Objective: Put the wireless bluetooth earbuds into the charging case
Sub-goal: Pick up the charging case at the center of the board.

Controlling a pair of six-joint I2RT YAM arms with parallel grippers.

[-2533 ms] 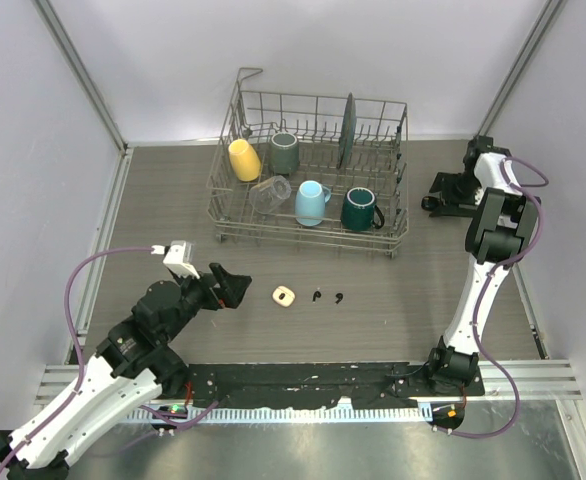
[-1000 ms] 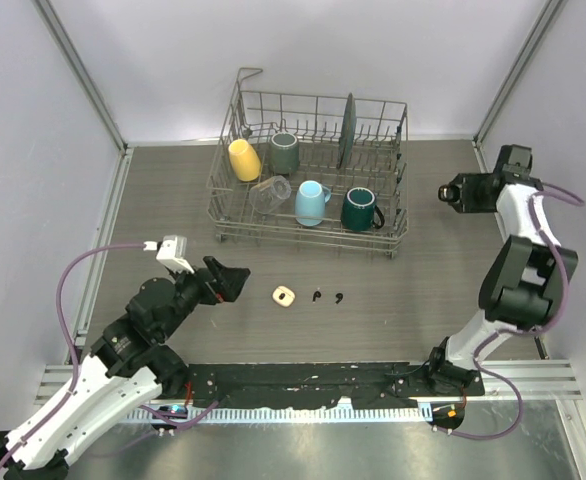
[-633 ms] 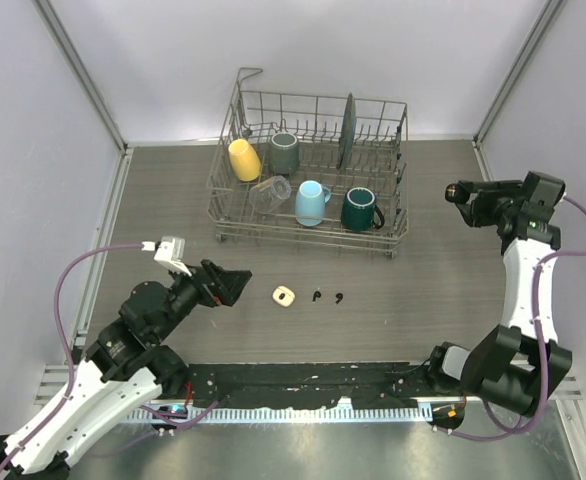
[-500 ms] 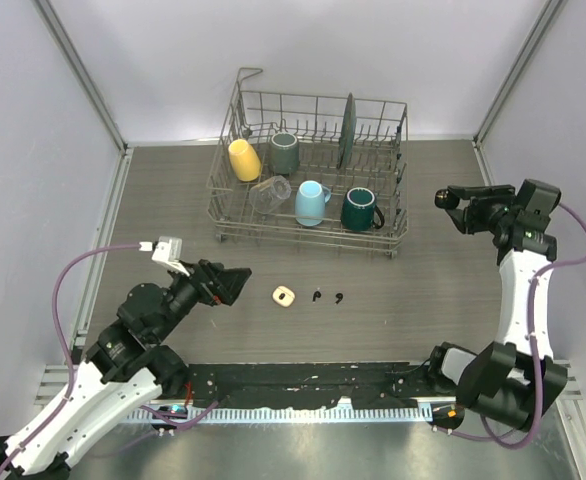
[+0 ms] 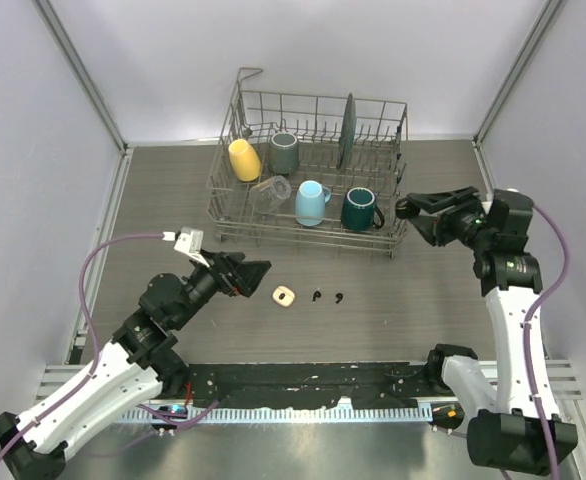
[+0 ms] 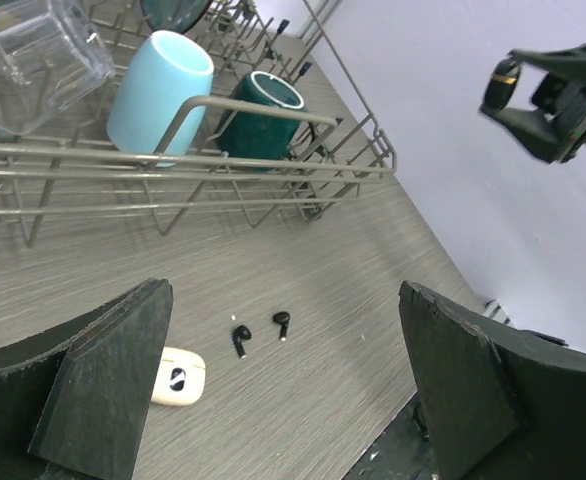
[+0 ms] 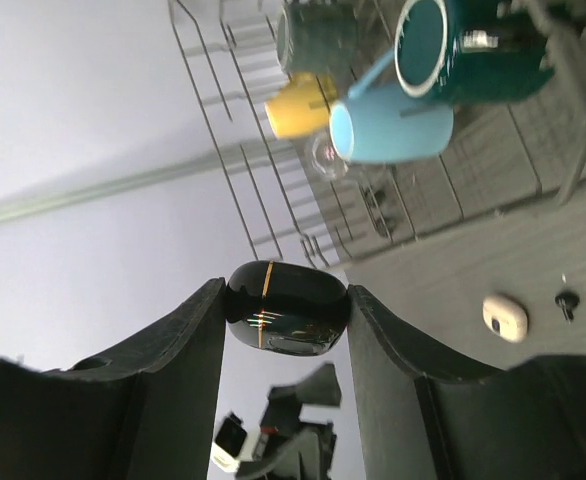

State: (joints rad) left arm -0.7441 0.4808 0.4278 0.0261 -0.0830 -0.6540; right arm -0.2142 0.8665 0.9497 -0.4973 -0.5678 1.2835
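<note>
Earbuds (image 6: 241,338) on tabletop (image 5: 173,190), left claw (image 5: 253,275) agape, right claw (image 7: 285,288) pinching black case (image 7: 285,318) — plainest in wrist view

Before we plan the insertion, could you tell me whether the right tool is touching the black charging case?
Touching. The right wrist view shows the right tool with both fingers pressed against the sides of the charging case.
</note>
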